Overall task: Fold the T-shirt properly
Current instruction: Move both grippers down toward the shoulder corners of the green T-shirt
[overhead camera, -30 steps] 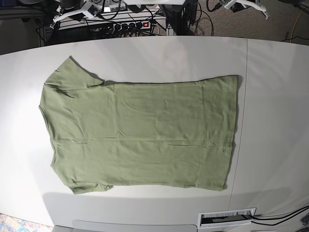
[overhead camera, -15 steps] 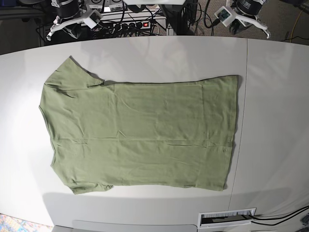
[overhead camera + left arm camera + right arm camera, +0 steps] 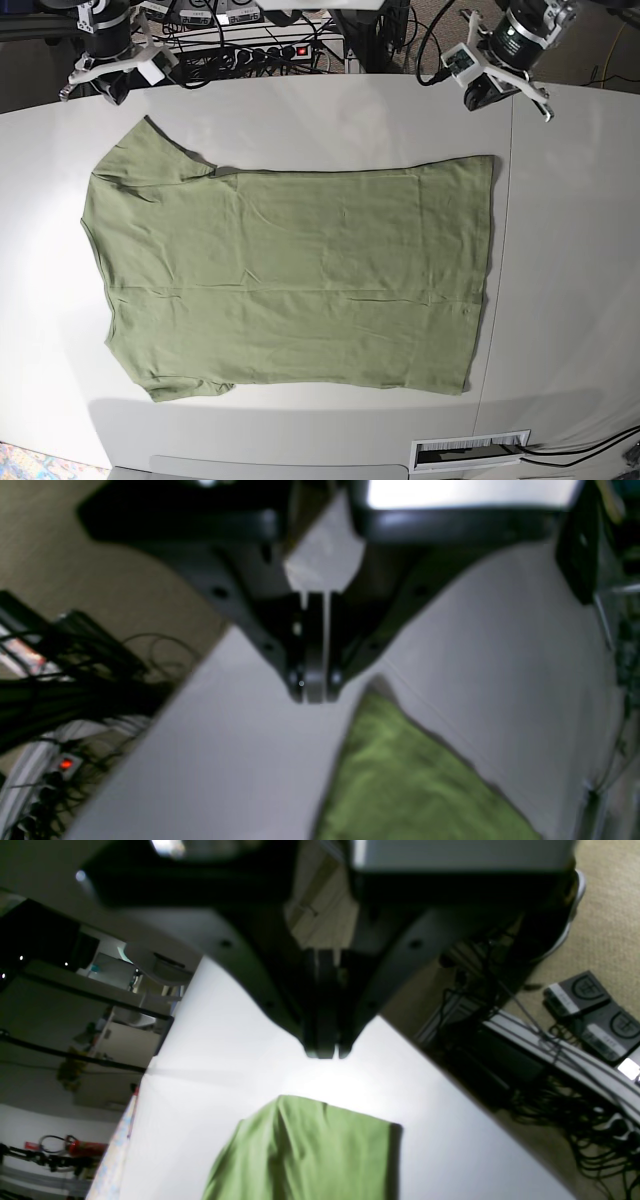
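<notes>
T-shirt (image 3: 290, 270): 1, flat, mid frame | table (image 3: 560, 250): 1 | grippers: 2 – left gripper (image 3: 478, 97) upper right, right gripper (image 3: 112, 88) upper left | power strip (image 3: 270, 52): 1, top centre | red switch light: 1

The base view looks straight down from high above the table (image 3: 560, 250), taking in the whole shirt (image 3: 290, 270). Each wrist view looks past its own jaws, low and slanted, over the table's far edge: the left one (image 3: 312, 690) toward the shirt's hem corner (image 3: 400, 760), the right one (image 3: 325, 1050) toward a sleeve (image 3: 310, 1150). All three share the shirt
</notes>
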